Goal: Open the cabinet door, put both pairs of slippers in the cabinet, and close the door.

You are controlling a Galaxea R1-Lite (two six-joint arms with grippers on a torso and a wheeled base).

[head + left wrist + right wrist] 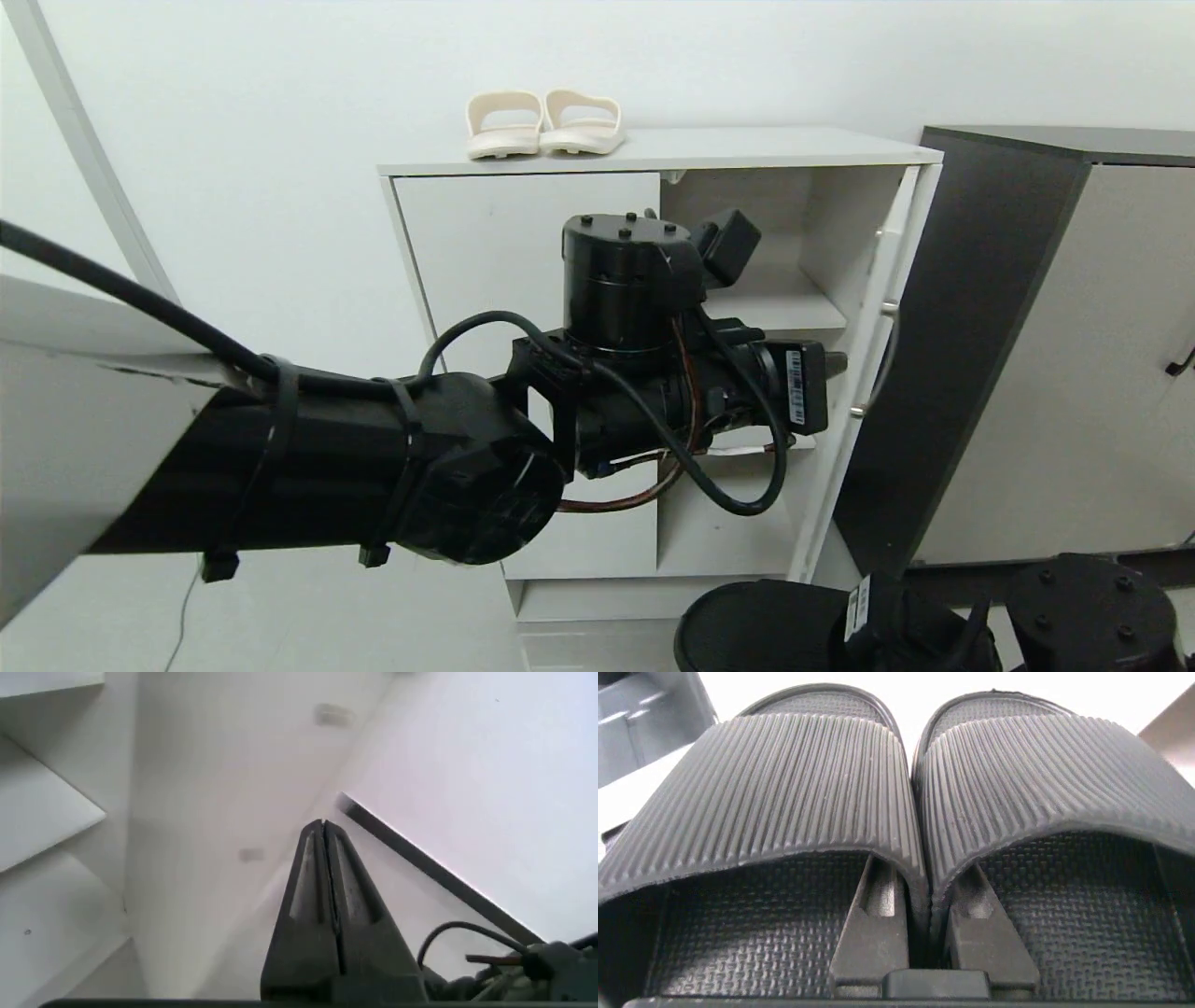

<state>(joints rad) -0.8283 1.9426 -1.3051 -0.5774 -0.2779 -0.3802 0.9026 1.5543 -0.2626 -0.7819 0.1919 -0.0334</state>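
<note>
A white cabinet (pixel 653 149) stands against the wall. Its right door (pixel 882 373) is swung open and its left door (pixel 523 261) is closed. A cream pair of slippers (pixel 543 123) rests on the cabinet top. My left gripper (pixel 837 362) (pixel 322 826) is shut with nothing in it. It is held level in front of the open compartment, its tip close to the open door's inner face. My right gripper (pixel 926 905) is shut on a dark grey pair of slippers (pixel 813 793). One finger (pixel 873 924) is under each strap, pinching the two inner sides together.
Bare white shelves (pixel 775 308) show inside the open half of the cabinet. A tall dark cabinet (pixel 1027 373) with light doors stands right beside the open door. White wall and pale floor lie to the left.
</note>
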